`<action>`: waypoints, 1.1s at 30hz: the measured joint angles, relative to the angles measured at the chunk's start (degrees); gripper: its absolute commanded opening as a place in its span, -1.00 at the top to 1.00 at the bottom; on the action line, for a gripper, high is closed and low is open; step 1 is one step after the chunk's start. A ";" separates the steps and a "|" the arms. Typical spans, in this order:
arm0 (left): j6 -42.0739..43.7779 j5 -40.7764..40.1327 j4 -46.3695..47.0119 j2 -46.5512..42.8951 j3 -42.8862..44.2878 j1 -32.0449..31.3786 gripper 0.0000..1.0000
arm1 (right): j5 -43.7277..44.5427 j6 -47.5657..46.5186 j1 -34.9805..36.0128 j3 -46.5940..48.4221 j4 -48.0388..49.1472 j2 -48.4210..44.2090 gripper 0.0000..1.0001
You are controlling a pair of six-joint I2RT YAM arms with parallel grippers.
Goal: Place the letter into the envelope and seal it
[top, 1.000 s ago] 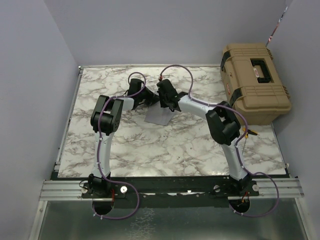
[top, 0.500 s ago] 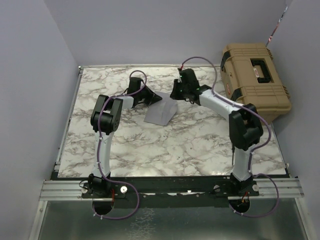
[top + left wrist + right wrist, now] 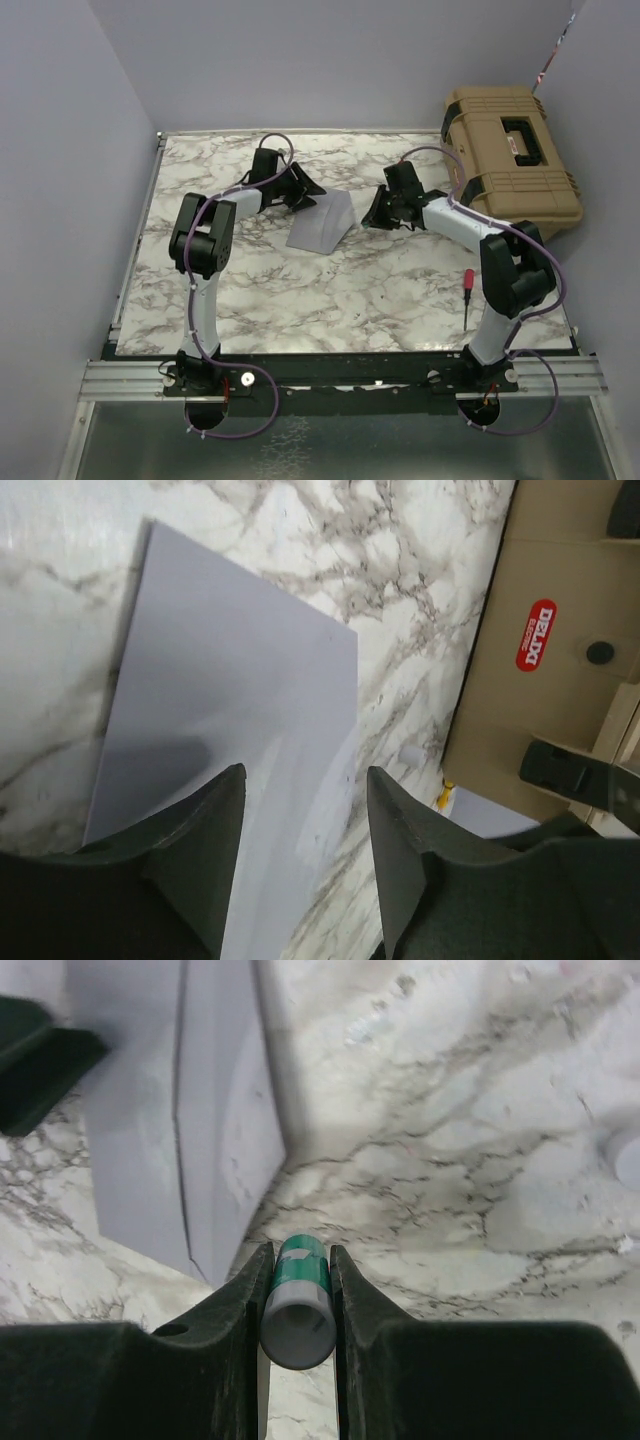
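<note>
Left hand (image 3: 305, 775) half-open above the envelope (image 3: 230, 680); right hand (image 3: 300, 1250) tight around green-white tube (image 3: 297, 1305).

Quick headcount from us: we count two arms, the left arm (image 3: 200, 235) and the right arm (image 3: 510, 275), with two fingers (image 3: 200, 860) on each, so four in all. Then we see one grey-lavender envelope (image 3: 322, 225), one tan case (image 3: 510, 165), one red-handled screwdriver (image 3: 465, 295), one green-and-white tube (image 3: 297, 1300), one small white cylinder (image 3: 408, 753) and one marble table (image 3: 300, 300).
</note>
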 measured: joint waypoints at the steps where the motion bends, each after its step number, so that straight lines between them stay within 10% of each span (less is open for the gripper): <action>1: 0.46 -0.02 -0.04 -1.25 -1.22 0.00 -0.12 | -0.22 1.42 -0.20 -1.11 -0.02 0.00 0.96; 33: 9.18 -0.37 -3.02 -16.39 -17.55 2.47 -0.30 | 0.13 17.25 -7.23 -24.65 26.27 -7.56 0.24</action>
